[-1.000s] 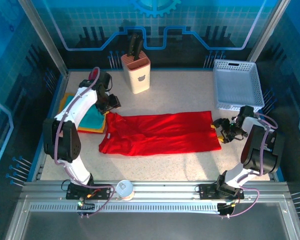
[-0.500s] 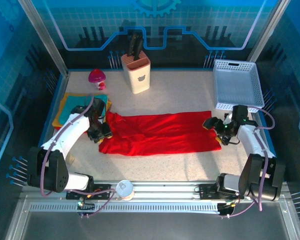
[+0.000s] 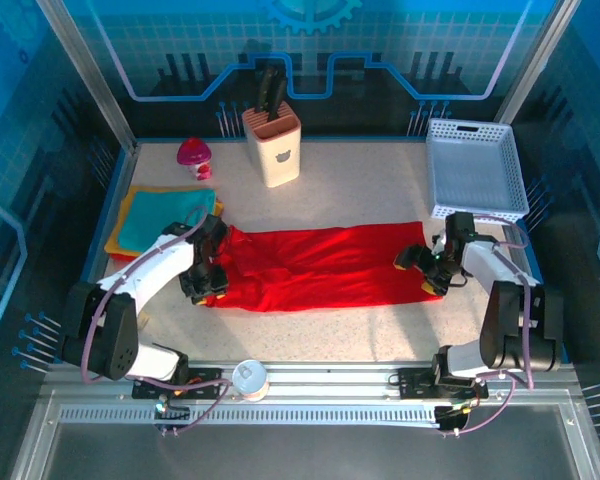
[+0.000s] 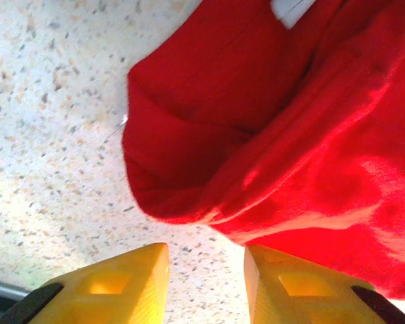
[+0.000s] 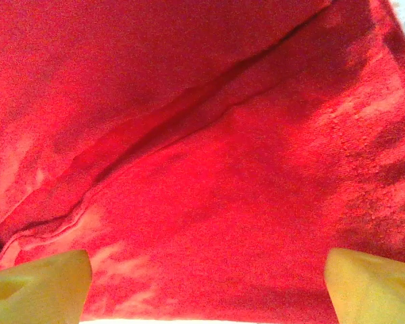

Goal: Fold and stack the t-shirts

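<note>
A large bright red t-shirt [image 3: 320,265] lies in a long flat band across the middle of the table. My left gripper [image 3: 202,280] is low at its left near corner. In the left wrist view the left gripper [image 4: 206,283] is open, with bare table between the yellow fingers [image 4: 121,287] and the shirt's rounded corner [image 4: 189,169] just ahead. My right gripper [image 3: 430,268] is over the shirt's right end. The right wrist view has the right gripper [image 5: 206,287] open wide, with red cloth [image 5: 209,169] spanning the gap. Folded teal, orange and yellow t-shirts [image 3: 160,220] are stacked at the left.
A white perforated basket [image 3: 475,170] stands at the back right, close behind the right arm. A knife block [image 3: 271,145] and a small pink object [image 3: 194,157] are at the back. A round can [image 3: 249,378] sits on the front rail.
My left gripper came forward from the folded stack to the red shirt's left near corner, and its jaws narrowed. My right gripper slid left onto the shirt's right end.
</note>
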Robot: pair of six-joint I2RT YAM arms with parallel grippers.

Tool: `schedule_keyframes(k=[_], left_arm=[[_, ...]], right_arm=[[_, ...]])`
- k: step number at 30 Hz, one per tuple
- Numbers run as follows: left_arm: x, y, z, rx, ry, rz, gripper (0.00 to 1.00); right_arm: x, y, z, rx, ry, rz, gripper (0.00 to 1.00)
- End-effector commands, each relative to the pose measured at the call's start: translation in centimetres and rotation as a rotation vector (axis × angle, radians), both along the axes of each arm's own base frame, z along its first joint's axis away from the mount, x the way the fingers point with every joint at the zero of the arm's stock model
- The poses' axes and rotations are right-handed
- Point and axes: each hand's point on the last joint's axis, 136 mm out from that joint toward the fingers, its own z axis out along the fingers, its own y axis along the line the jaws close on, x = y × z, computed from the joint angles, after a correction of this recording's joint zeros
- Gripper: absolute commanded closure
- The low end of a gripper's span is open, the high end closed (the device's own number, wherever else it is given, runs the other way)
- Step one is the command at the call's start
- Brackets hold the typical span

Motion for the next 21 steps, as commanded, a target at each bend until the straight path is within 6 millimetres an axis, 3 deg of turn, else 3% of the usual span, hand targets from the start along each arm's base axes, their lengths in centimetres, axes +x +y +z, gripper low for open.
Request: schedule_keyframes(k=[1,6,14,21], left_arm=[[-1.0,1.0,-0.4,0.075,0.046,0.023,0.64],[-0.7,1.9,-0.5,0.127,0.018,0.036,0.63],[-0.6,0.7,-1.6,0.088,0.000,-0.009,0.64],[-0.2,0.1,-0.5,0.059,-0.056,-0.010,0.65]], right_arm=[[-0.2,-0.5,-1.1,-0.022,0.040,0.007,0.13],[-0.2,-1.2,-2.4,0.001,0.077,-0.018,0.16],[-0.3,-4.1,-3.4,-0.001,0.100,-0.101,0.19],[-1.0,-5.5,-2.3,-0.055,0.086,-0.141,0.20]])
